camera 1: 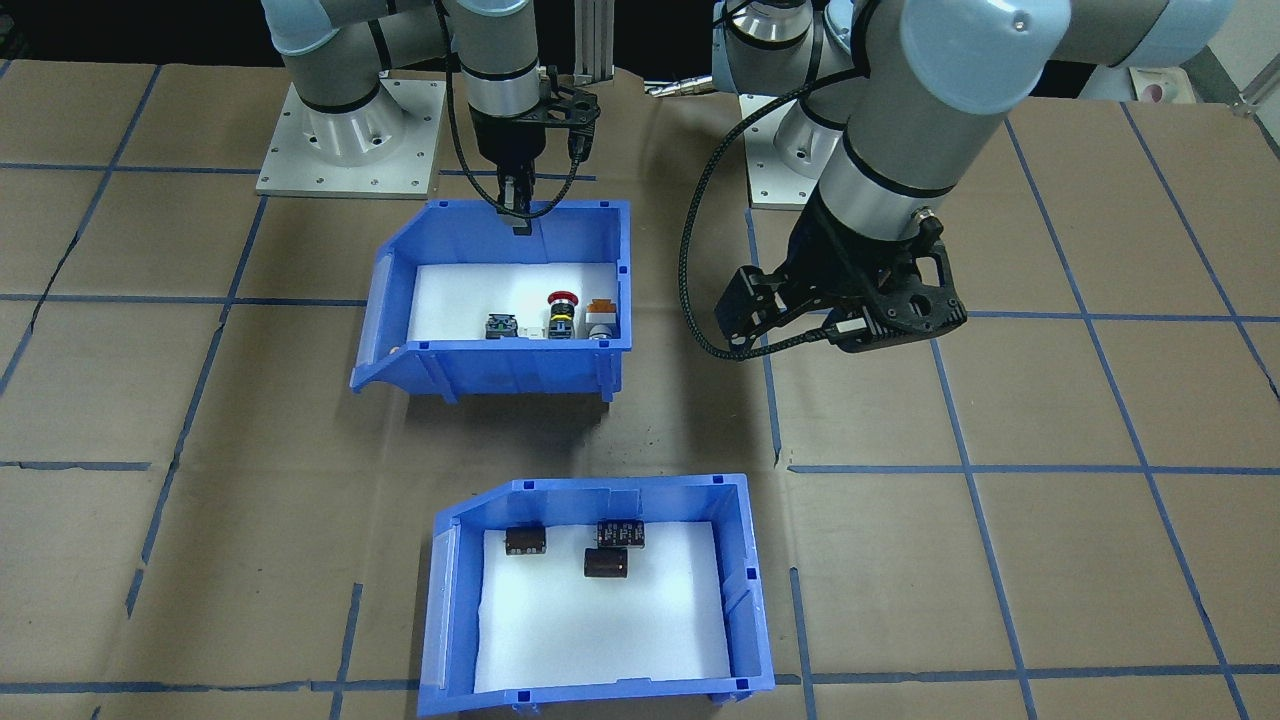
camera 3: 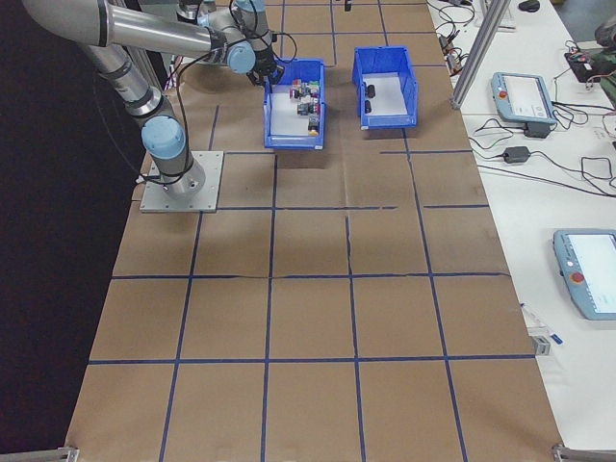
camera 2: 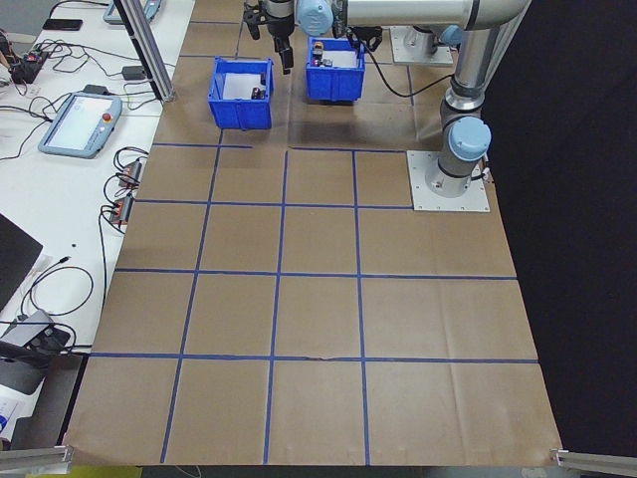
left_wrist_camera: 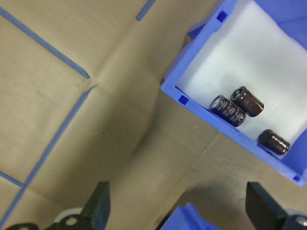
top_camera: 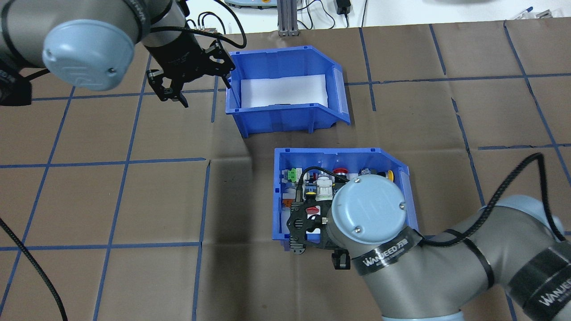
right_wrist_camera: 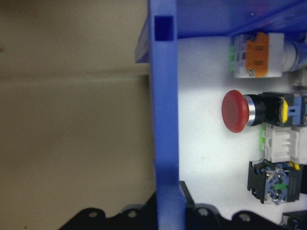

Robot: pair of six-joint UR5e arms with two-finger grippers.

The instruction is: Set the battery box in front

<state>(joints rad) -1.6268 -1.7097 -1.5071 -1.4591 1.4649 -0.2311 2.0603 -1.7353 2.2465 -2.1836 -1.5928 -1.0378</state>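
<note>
The battery box (camera 1: 600,490) is a blue bin with a white liner, and dark cylinders (camera 1: 606,562) lie near one wall; it also shows in the overhead view (top_camera: 276,118) and the left wrist view (left_wrist_camera: 211,119). My left gripper (top_camera: 206,95) hangs open and empty high above the table, away from the box, with its fingers (left_wrist_camera: 100,206) spread wide. The second blue bin (camera 1: 500,365) holds coloured push-buttons (right_wrist_camera: 235,111). My right gripper (camera 1: 516,208) is shut on that bin's rear wall (right_wrist_camera: 165,120), which runs between its fingers.
The two bins stand a short gap apart, the button bin nearer the robot. Both arm base plates (camera 1: 350,140) sit behind it. An aluminium post (top_camera: 285,18) stands beyond the battery box. Control pendants (camera 3: 520,91) and cables lie on the white side table.
</note>
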